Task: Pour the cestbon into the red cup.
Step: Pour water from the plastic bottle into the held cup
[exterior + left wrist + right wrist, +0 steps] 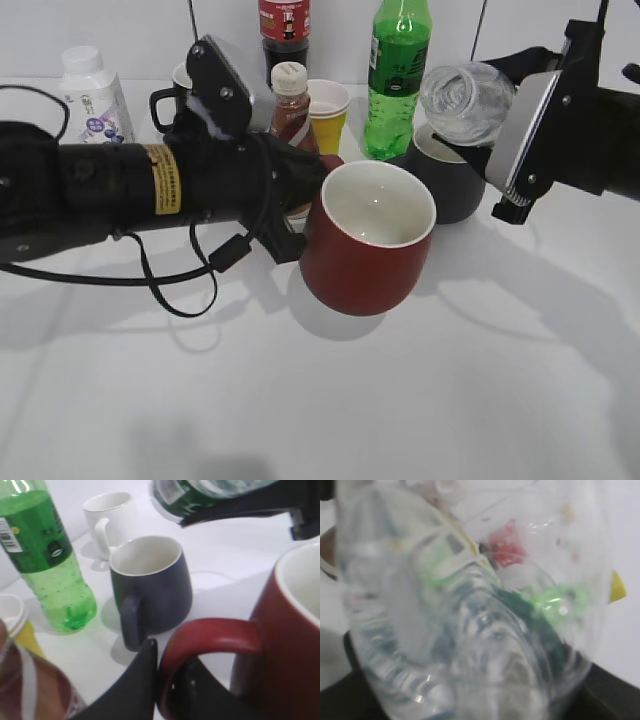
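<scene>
My left gripper (300,205) is shut on the handle of the red cup (370,250) and holds the cup tilted just above the table. In the left wrist view the jaws (167,660) pinch the red handle, with the red cup body (295,645) to the right. My right gripper (490,110) is shut on the cestbon (462,95) and holds it tipped over, up and to the right of the cup. Its green label shows in the left wrist view (200,492). The cestbon (470,605) fills the right wrist view. No water stream shows.
A dark blue-grey mug (450,180) stands right behind the red cup, under the cestbon. Behind are a green soda bottle (398,80), a yellow paper cup (328,110), a brown bottle (290,105), a black mug (170,100) and a white bottle (92,95). A white mug (107,520) stands further back.
</scene>
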Available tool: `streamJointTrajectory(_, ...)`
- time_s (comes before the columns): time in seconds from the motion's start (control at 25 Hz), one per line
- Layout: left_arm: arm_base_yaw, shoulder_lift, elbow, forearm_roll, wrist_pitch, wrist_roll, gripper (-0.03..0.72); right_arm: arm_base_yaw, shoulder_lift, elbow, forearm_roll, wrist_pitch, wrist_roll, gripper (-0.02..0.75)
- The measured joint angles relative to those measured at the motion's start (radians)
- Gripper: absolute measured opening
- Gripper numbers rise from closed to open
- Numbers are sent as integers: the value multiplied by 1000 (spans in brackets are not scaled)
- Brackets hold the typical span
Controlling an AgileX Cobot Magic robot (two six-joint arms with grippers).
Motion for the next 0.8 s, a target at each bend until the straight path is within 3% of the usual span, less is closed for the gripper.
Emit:
streamJointTrajectory(0.28,0,2,-35,97,51,-119,61,0,10,-43,0,1,-47,468)
streamJointTrajectory(0.8,0,2,-40,109,69,-136,61,0,15,-63,-3,-2,-64,468)
